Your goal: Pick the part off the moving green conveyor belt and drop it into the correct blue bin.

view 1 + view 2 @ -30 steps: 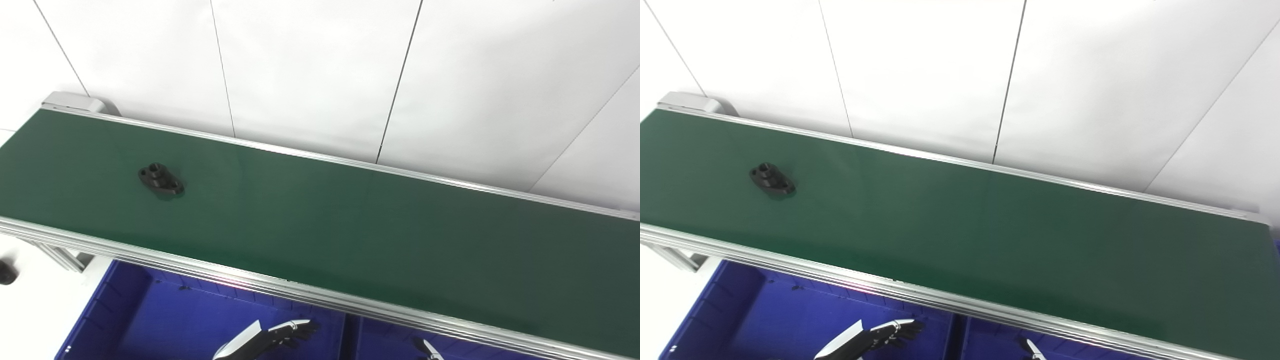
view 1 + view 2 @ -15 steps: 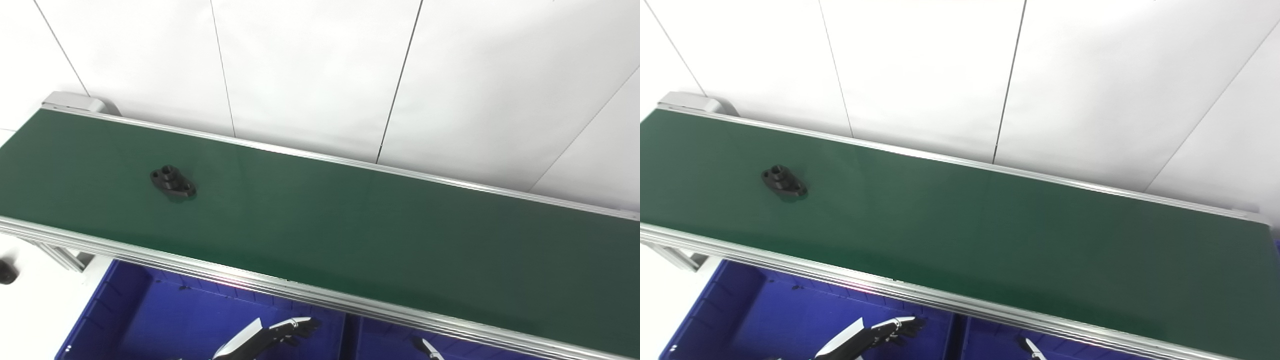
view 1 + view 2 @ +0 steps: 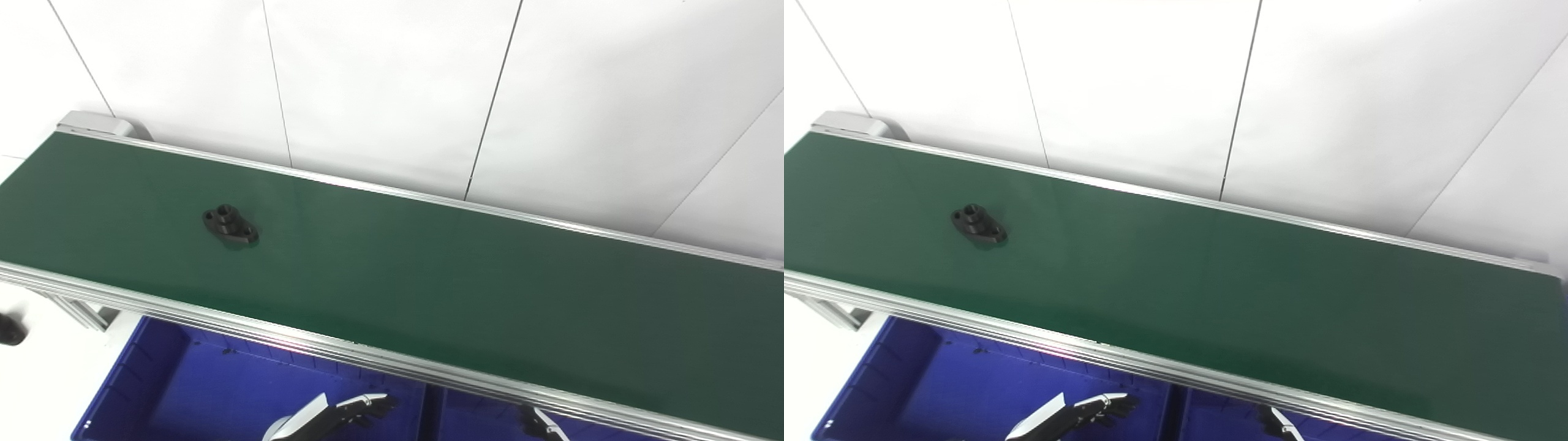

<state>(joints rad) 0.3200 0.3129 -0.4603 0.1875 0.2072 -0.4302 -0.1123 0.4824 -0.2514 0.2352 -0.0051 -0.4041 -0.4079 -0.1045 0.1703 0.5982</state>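
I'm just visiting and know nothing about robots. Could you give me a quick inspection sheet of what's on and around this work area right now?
Surface: green belt with metal side rails, running left to right.
Job's things: one black part lying flat on the belt's left portion; two blue bins, left bin and right bin, below the near rail.
Clutter: a small dark object at the left edge, too cropped to identify.
Hands: left hand over the left bin, fingers apart, holding nothing; right hand barely in view.
Cables: nothing seen.
Surroundings: white panelled wall behind the belt.
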